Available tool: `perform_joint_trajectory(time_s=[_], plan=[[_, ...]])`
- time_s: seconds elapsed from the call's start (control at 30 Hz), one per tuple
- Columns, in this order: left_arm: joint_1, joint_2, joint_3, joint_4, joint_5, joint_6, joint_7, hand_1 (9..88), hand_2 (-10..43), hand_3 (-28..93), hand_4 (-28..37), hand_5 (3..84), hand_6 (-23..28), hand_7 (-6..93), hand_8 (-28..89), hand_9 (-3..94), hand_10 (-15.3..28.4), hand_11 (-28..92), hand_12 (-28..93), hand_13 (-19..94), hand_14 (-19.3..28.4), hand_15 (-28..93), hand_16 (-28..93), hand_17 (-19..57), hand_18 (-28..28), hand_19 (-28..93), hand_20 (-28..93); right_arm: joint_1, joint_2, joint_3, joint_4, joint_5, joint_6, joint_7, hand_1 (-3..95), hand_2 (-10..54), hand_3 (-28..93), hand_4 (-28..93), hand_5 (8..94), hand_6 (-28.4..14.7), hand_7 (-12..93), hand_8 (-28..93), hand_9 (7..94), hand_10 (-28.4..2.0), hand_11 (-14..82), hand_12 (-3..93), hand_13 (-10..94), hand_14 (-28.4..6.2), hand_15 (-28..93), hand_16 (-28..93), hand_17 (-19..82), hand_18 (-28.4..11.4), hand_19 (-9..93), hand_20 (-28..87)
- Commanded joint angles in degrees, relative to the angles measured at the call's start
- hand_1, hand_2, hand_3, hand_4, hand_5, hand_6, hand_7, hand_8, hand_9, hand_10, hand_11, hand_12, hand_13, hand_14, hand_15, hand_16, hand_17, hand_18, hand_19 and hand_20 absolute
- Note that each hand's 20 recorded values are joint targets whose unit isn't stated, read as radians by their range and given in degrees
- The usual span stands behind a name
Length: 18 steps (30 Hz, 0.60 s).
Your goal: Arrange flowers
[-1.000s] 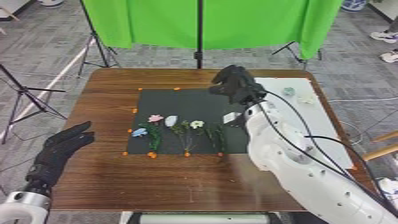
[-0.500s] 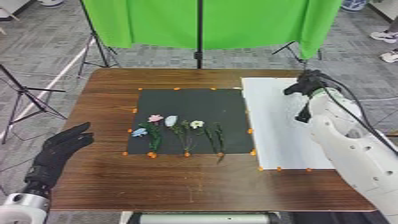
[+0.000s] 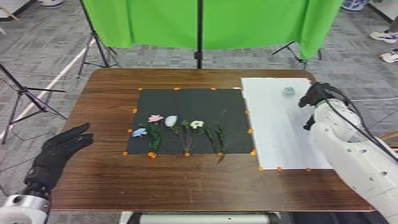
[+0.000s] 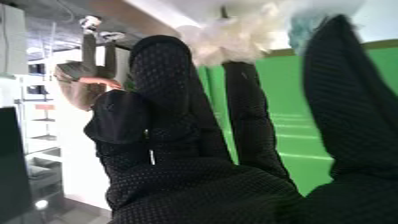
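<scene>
My right hand (image 3: 325, 95) is over the right edge of the white sheet (image 3: 275, 135), open. In the right wrist view, my right hand (image 4: 178, 115) has straight fingers, with a pale cream flower (image 4: 222, 42) at their tips and a blurred teal flower (image 4: 306, 25) beside it. The teal flower (image 3: 289, 91) lies on the sheet's upper part. On the black mat (image 3: 191, 102) are a pink flower (image 3: 155, 118), a blue one (image 3: 139, 132), a white one (image 3: 171, 120), a small white blossom (image 3: 196, 124) and green stems (image 3: 220, 137). My left hand (image 3: 64, 145) is open at the table's left.
Orange markers (image 3: 152, 155) line the mat and sheet edges. The brown table (image 3: 178, 185) extends in front of the mat. Beyond its far edge stand a green backdrop (image 3: 151, 25) and a black stand (image 3: 199, 55).
My right hand has moved right from above the mat's far right corner, across the white sheet to its right edge, uncovering the teal flower. The left hand stays in place.
</scene>
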Motion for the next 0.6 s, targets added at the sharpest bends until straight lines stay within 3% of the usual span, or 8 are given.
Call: perform_joint_trajectory(time_s=[0.03,0.2,0.33,0.43,0.6], plan=[[0.76,-0.76,-0.18,0.02,0.23,0.02,0.07,32.4,4.3,65,-10.8,41.4,5.9,8.4,-6,42.0,13.8,17,11,34,18.6,15,2,4.5,14.9,12,18,-2.60,-0.91,-1.47,1.67,2.35,5.05,-1.31,42.4,-9.5,70,-16,53.1,2.4,18,-11,56.7,-18.7,11.7,20.5,72,-10.2,66,31,43,-22.4,88,53],[0.88,-0.81,-0.21,0.03,0.30,-0.04,0.12,32.5,4.2,65,-10.7,41.4,5.9,8.5,-6,42.0,13.8,17,11,34,18.7,15,2,4.4,14.9,12,18,-2.64,-0.57,-4.04,2.89,-0.05,15.20,-2.70,50.5,-9.5,68,-19,61.0,3.5,21,-10,65.3,-15.3,15.4,20.1,77,-7.3,66,33,47,-20.7,90,53],[0.73,-0.71,-0.17,0.08,0.25,-0.07,0.09,32.5,4.3,65,-10.7,41.4,5.8,8.5,-6,42.0,13.8,17,11,34,18.6,15,2,4.5,14.9,12,18,-2.08,-0.09,-5.30,2.61,-0.61,21.04,-2.59,61.5,-9.5,58,-19,71.2,1.1,22,1,79.4,-9.6,7.2,34.4,82,-4.7,66,34,52,-18.7,93,52],[0.81,-0.70,-0.15,0.01,0.28,-0.07,0.11,32.6,4.3,65,-10.8,41.4,5.8,8.5,-6,42.1,13.8,17,11,34,18.7,15,2,4.5,14.9,12,18,-3.01,0.32,-3.76,0.09,-0.12,23.95,-2.54,63.9,-9.5,58,-19,76.7,0.4,23,3,85.4,-8.7,7.3,36.8,86,-3.3,65,34,55,-18.0,93,54],[0.82,-0.48,-0.42,0.00,0.24,-0.05,-0.13,32.5,4.3,65,-10.7,41.3,5.8,8.5,-6,42.1,13.8,17,11,34,18.6,15,2,4.5,14.9,12,18,-4.44,1.31,-0.68,-8.75,5.90,24.81,-2.79,63.9,-9.5,58,-18,78.7,0.2,23,5,87.4,-9.1,7.2,37.8,87,-2.4,64,35,57,-17.5,93,55]])
